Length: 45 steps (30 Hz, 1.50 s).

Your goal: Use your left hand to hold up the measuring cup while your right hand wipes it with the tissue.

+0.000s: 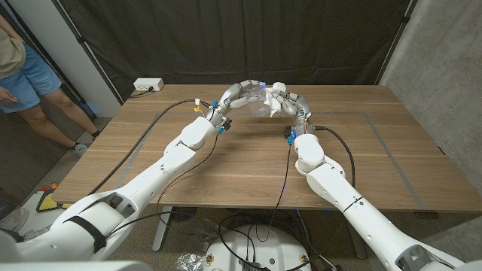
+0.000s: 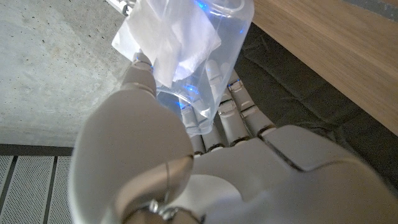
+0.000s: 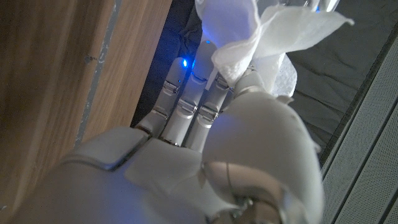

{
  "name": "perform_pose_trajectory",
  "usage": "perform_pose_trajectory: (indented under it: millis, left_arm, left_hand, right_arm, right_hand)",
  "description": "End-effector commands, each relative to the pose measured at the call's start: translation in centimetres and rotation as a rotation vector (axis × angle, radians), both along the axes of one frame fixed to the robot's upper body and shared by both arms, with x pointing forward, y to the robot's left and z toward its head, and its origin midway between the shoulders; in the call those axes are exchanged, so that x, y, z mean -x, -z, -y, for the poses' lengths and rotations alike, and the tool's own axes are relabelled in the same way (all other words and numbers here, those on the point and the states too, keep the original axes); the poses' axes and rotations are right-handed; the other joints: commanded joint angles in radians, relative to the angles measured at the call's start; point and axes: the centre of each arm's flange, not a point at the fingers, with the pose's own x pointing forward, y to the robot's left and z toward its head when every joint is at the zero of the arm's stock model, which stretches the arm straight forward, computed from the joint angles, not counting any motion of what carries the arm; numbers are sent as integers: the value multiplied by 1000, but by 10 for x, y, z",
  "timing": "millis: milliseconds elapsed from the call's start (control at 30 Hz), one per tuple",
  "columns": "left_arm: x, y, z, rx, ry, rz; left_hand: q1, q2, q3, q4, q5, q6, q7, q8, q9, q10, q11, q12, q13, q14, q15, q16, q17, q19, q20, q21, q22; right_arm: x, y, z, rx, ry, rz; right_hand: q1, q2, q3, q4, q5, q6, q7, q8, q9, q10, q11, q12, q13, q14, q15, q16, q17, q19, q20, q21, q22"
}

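A clear plastic measuring cup (image 1: 260, 105) hangs above the far middle of the table, gripped by my left hand (image 1: 239, 93). In the left wrist view the cup (image 2: 214, 37) sits between thumb and fingers (image 2: 233, 109), with white tissue (image 2: 180, 40) seen through its wall. My right hand (image 1: 288, 102) meets the cup from the other side and pinches the white tissue (image 3: 267, 34) between thumb and fingers (image 3: 186, 106). The tissue (image 1: 273, 92) presses against the cup.
The wooden table (image 1: 226, 173) has tape lines on it. A white power strip (image 1: 148, 85) lies at the far left corner. A person (image 1: 22, 71) stands beyond the left edge. Cables (image 1: 154, 124) run along both arms.
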Motion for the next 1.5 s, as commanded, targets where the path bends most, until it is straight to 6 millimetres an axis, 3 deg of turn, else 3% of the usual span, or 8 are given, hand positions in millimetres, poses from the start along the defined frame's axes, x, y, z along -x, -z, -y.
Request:
perform_pose_trajectory:
  millis: [33, 667, 1500]
  left_arm:
    - [2, -6, 9, 17, 23, 21]
    - [11, -17, 10, 47, 44, 63]
    - [3, 3, 5, 16, 28, -4]
  left_hand:
    - [29, 22, 7, 1, -5, 4, 5, 6, 0, 24, -23, 0, 5, 87, -186, 2, 6, -4, -24, 9, 1]
    - [31, 20, 9, 0, -5, 7, 3, 6, 0, 25, -23, -1, 6, 91, -187, 3, 8, -8, -26, 15, 0]
    - [27, 18, 11, 2, -5, 6, 3, 7, 3, 27, -22, -4, 7, 90, -187, 2, 10, -11, -28, 26, -1]
  right_arm:
    - [0, 8, 6, -15, -46, -53]
    - [-12, 47, 16, -26, -10, -212]
    - [-5, 20, 14, -89, -75, -78]
  right_hand:
    - [8, 5, 0, 2, -2, 23, 16, 2, 122, 6, 4, -4, 6, 12, -63, -1, 3, 7, -82, 10, -2]
    - [11, 5, -3, 3, -2, 28, 18, -5, 126, 11, 5, -12, 7, 16, -63, -3, 8, 3, -83, 29, -16]
    - [11, 5, -6, 7, -2, 28, 18, -17, 133, 14, 3, -22, 15, 17, -63, -8, 13, -5, -88, 46, -32]
